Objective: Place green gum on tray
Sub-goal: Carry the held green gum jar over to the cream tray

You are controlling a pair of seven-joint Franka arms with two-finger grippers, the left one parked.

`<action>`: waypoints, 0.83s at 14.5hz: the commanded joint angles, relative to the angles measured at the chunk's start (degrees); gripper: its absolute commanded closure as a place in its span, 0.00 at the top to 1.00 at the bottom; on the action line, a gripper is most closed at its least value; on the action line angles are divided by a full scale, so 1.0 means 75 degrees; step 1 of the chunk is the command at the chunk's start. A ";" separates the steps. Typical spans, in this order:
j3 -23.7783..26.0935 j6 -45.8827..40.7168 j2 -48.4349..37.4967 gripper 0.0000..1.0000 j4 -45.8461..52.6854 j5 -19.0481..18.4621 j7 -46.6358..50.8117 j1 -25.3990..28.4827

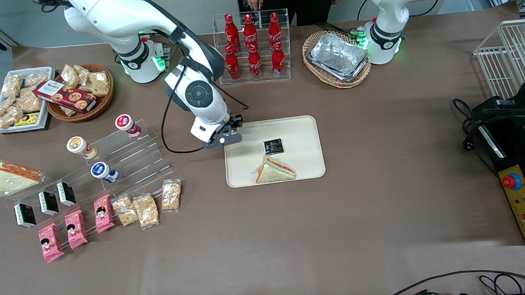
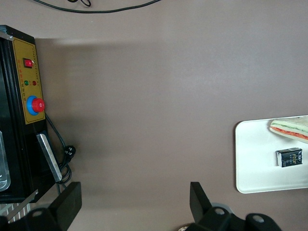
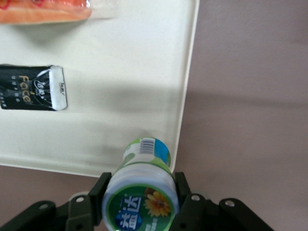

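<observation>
My right gripper [image 1: 227, 132] is shut on the green gum [image 3: 142, 185], a small canister with a green-and-white lid and label. In the right wrist view the fingers [image 3: 97, 192] press on both sides of it, and it hangs above the corner rim of the beige tray [image 3: 120, 91]. In the front view the gripper is over the tray [image 1: 301, 132] corner nearest the working arm's base, and the arm hides the gum there. The tray holds a wrapped sandwich [image 1: 274, 170] and a small black packet [image 1: 273, 145].
A clear stepped rack [image 1: 125, 153] toward the working arm's end holds red-lidded [image 1: 126, 123], orange-lidded [image 1: 80, 146] and blue-lidded [image 1: 104, 171] canisters. Snack bags [image 1: 148, 210] and pink packets [image 1: 75, 229] lie nearer the camera. A cola bottle rack [image 1: 252, 46] and a foil-tray basket [image 1: 337, 57] stand farther back.
</observation>
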 commanded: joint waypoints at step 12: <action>-0.0042 0.1159 0.1053 0.76 0.0095 -0.1570 0.1325 0.0374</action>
